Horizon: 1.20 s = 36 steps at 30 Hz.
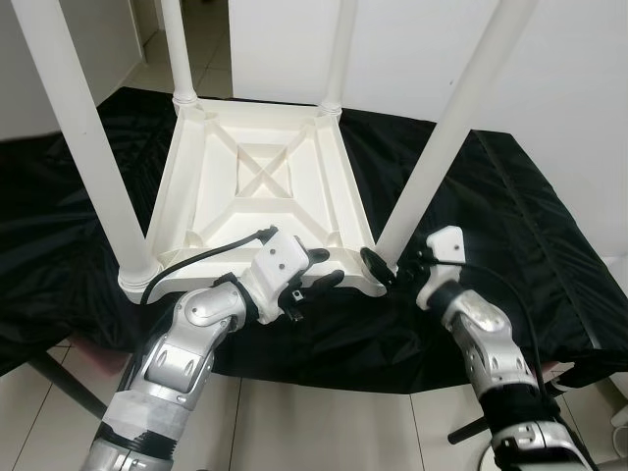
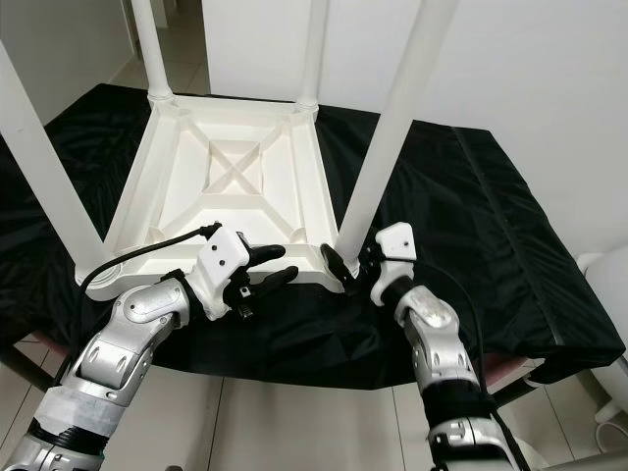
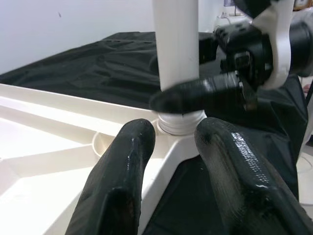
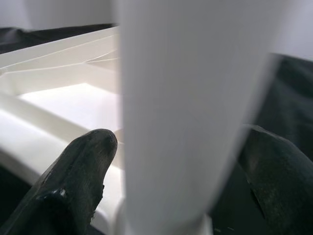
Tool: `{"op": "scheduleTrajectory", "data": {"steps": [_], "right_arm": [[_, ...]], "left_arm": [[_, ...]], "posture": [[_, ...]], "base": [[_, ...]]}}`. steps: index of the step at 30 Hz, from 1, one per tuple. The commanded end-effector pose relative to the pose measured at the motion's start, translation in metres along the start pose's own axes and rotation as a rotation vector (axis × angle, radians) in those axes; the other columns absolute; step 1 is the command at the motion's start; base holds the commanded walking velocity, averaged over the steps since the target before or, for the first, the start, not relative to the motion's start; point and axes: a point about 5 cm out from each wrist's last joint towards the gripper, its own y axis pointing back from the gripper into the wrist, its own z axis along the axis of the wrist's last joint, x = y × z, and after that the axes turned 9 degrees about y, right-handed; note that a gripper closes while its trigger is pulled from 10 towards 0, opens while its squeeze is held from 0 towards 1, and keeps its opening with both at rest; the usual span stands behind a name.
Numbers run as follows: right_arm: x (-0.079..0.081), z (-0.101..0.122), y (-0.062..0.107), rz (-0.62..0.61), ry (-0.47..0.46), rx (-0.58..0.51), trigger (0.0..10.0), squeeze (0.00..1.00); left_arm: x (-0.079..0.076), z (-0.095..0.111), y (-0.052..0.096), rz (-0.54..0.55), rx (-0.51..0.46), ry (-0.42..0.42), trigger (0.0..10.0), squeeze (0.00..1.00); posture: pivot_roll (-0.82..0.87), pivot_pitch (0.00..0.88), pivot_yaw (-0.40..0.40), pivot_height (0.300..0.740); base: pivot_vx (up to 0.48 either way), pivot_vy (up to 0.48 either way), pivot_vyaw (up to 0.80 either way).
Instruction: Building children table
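Right gripper [image 2: 351, 269] straddling near leg [image 2: 378, 167] base at five o'clock, fingers apart, not clamped; left gripper [image 1: 326, 272] open beside; could unseat leg, tip table [image 1: 260, 182].

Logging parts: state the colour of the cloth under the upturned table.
Black cloth, seen best in the left eye view.

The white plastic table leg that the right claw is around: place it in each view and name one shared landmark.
Left eye view: white plastic table leg, rising from the near right corner.
Right eye view: same leg, right of centre.
Left wrist view: upright at top centre, a black finger across it.
Right wrist view: wide blurred column, centre.
Shared landmark: round socket collar at its base.
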Motion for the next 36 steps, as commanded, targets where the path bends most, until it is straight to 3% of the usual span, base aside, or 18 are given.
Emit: {"op": "scheduleTrajectory", "data": {"steps": [1, 4, 5, 6, 7, 18, 19, 25, 28, 30, 34, 36], "right_arm": [[0.001, -0.006, 0.001, 0.034, 0.006, 0.029, 10.0, 0.00], [0.003, -0.008, 0.000, 0.056, 0.004, 0.034, 10.0, 0.00], [0.004, -0.008, -0.001, 0.081, 0.007, 0.035, 4.4, 0.00], [0.004, -0.008, -0.001, 0.081, 0.007, 0.035, 4.4, 0.00], [0.006, -0.010, -0.001, 0.107, 0.014, 0.040, 0.0, 0.00], [0.004, -0.015, 0.004, 0.133, -0.007, 0.043, 0.0, 0.00], [0.003, -0.016, 0.006, 0.110, -0.008, 0.047, 10.0, 0.00], [0.006, -0.018, 0.013, -0.105, -0.028, 0.047, 10.0, 0.00], [0.007, -0.019, 0.014, -0.132, -0.027, 0.050, 10.0, 0.00], [0.009, -0.022, 0.016, -0.278, -0.035, 0.073, 10.0, 0.00], [0.015, -0.024, 0.019, -0.396, -0.068, 0.079, 10.0, 0.00], [0.029, -0.025, 0.019, -0.523, -0.113, 0.079, 10.0, 0.00]], "left_arm": [[0.001, -0.001, -0.003, 0.008, 0.008, -0.001, 10.0, 0.00], [0.001, -0.001, -0.003, 0.007, 0.008, -0.002, 10.0, 0.00], [0.002, 0.000, -0.004, 0.001, 0.008, -0.003, 10.0, 0.00], [0.002, 0.000, -0.004, 0.001, 0.008, -0.003, 10.0, 0.00], [0.002, 0.000, -0.005, -0.007, 0.009, -0.006, 10.0, 0.00], [0.004, 0.002, -0.012, -0.035, 0.002, -0.016, 10.0, 0.00], [0.003, 0.002, -0.013, -0.040, 0.002, -0.013, 10.0, 0.00], [-0.004, -0.004, -0.011, -0.065, 0.015, 0.016, 10.0, 0.00], [-0.005, -0.004, -0.011, -0.068, 0.014, 0.022, 10.0, 0.00], [-0.008, -0.004, -0.011, -0.100, 0.014, 0.029, 10.0, 0.00], [-0.010, -0.005, -0.011, -0.126, 0.013, 0.028, 10.0, 0.00], [-0.012, -0.006, -0.013, -0.138, 0.011, 0.030, 10.0, 0.00]], "posture": [[0.04, 0.028, -0.084, 0.740], [0.04, 0.024, -0.078, 0.740], [0.03, 0.026, -0.075, 0.740], [0.03, 0.026, -0.075, 0.740], [0.02, 0.020, -0.068, 0.740], [0.00, 0.019, -0.056, 0.740], [0.00, 0.024, -0.057, 0.740], [-0.02, 0.046, -0.052, 0.740], [-0.02, 0.046, -0.052, 0.740], [-0.03, 0.045, -0.055, 0.740], [-0.04, 0.032, -0.053, 0.740], [-0.04, 0.019, -0.050, 0.740]], "base": [[0.000, 0.000, 0.00], [0.000, 0.000, 0.00], [0.000, 0.000, 0.00], [0.000, 0.000, 0.00], [0.000, 0.000, 0.00], [0.000, 0.000, 0.00], [0.000, 0.000, 0.00], [0.000, 0.000, 0.00], [0.000, 0.000, 0.00], [0.000, 0.000, 0.00], [0.000, 0.000, 0.00], [0.000, 0.000, 0.00]]}}
